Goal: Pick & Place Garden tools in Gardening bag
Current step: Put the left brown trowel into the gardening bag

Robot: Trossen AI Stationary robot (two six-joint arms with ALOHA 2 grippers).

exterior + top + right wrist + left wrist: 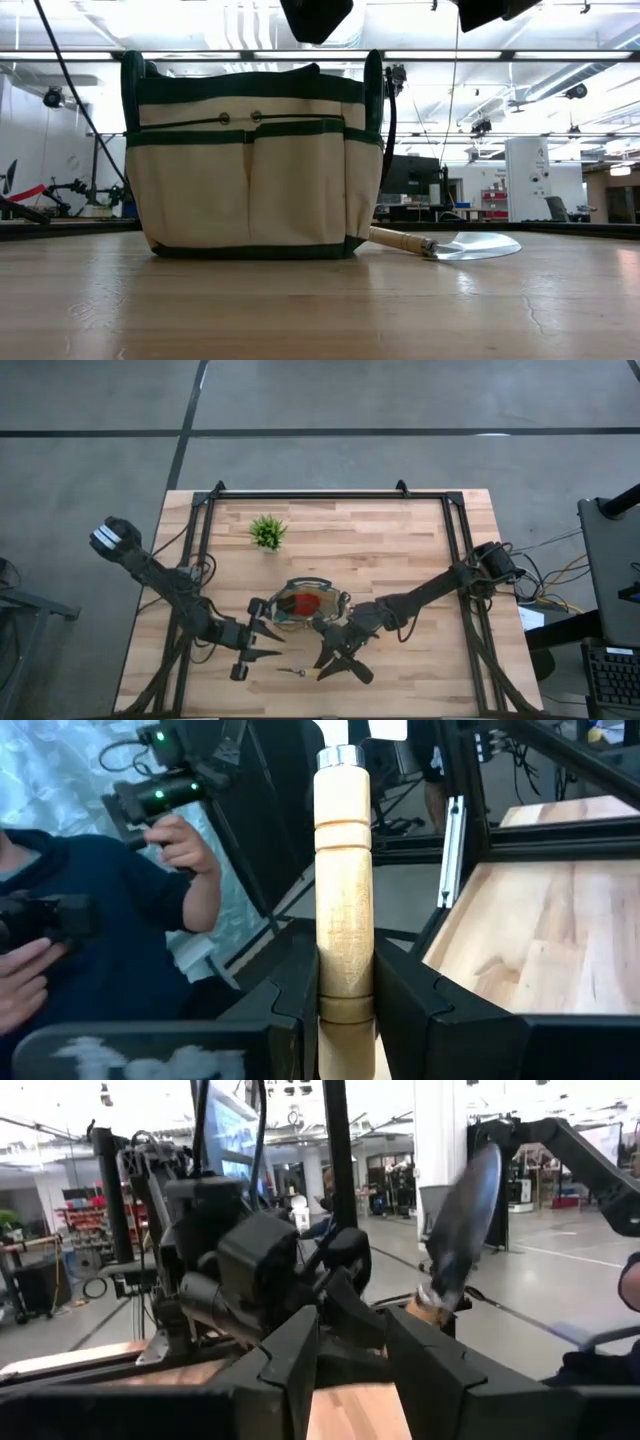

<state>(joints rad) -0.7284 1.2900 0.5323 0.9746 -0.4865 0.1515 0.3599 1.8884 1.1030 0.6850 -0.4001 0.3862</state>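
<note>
The tan gardening bag point(305, 605) with dark green trim stands at the table's middle and also shows in the low view point(250, 160). A red-headed piece point(308, 603) lies inside it. My right gripper point(335, 658) is just near-right of the bag, above the table, and is shut on a wooden-handled trowel point(300, 671). My left gripper point(262, 643) is open and empty just near-left of the bag. Its fingers point(300, 1365) point toward the right gripper. Another wooden-handled trowel point(440, 243) lies flat on the table beside the bag. My right gripper pinches the trowel's wooden handle point(344, 970) near its butt end between its two fingers. The handle lies along the fingers, its metal collar point(340, 756) pointing away from the wrist. The trowel is lifted clear of the table. Its blade point(462, 1210) stands up in the left wrist view.
A small spiky green plant point(267, 532) stands far-left of the bag. Black frame rails point(330, 495) run along the table's far edge and sides. A person point(90, 920) with a device in hand shows beyond the table in the right wrist view.
</note>
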